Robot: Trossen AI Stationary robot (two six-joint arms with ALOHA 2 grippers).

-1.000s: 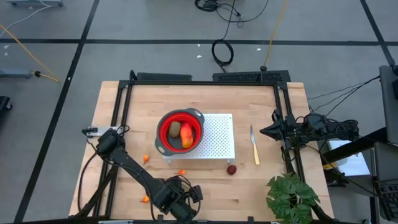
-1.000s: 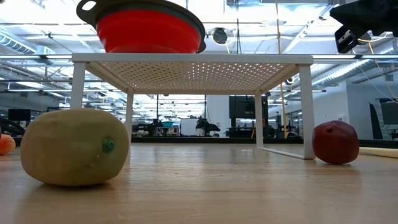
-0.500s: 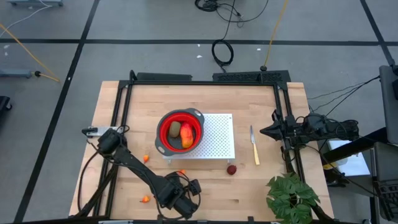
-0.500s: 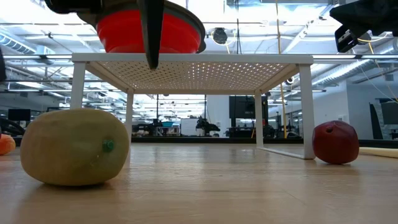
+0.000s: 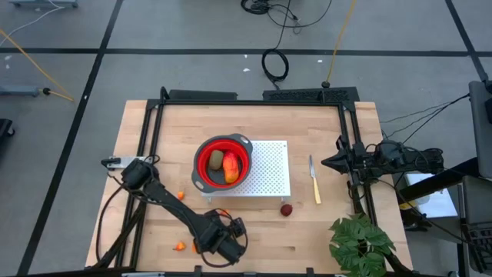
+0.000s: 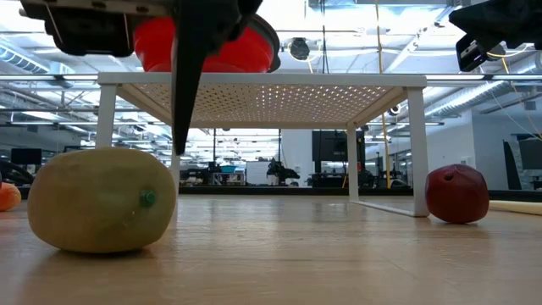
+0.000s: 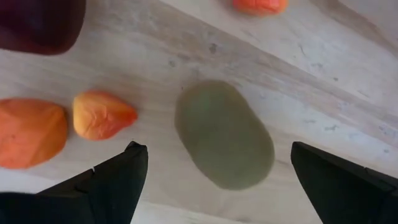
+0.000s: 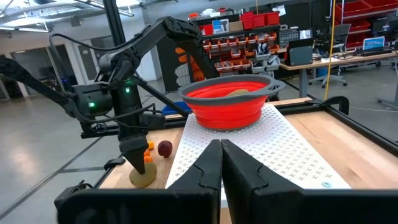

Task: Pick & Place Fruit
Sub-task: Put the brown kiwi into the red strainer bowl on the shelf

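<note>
Left hand (image 7: 214,168), fingers spread, hangs over the olive-brown fruit (image 7: 224,134) near the surface's (image 5: 307,238) front edge; right hand (image 8: 221,163), clenched empty, waits at the right edge.

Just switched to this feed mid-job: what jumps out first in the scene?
The red bowl sits on the white perforated rack mid-table, holding a mango-like fruit and an olive-brown oval. Near the front edge, the left gripper hangs with jaws open over a second olive-brown oval. The right gripper waits shut at the table's right side.

A grey floor (image 5: 192,77) crossed by dark lines surrounds the wooden table (image 5: 138,138). Cables (image 5: 275,63) lie on it. Beyond stand red bins (image 8: 264,18), desks (image 8: 323,59) and ceiling lights (image 6: 356,17).
</note>
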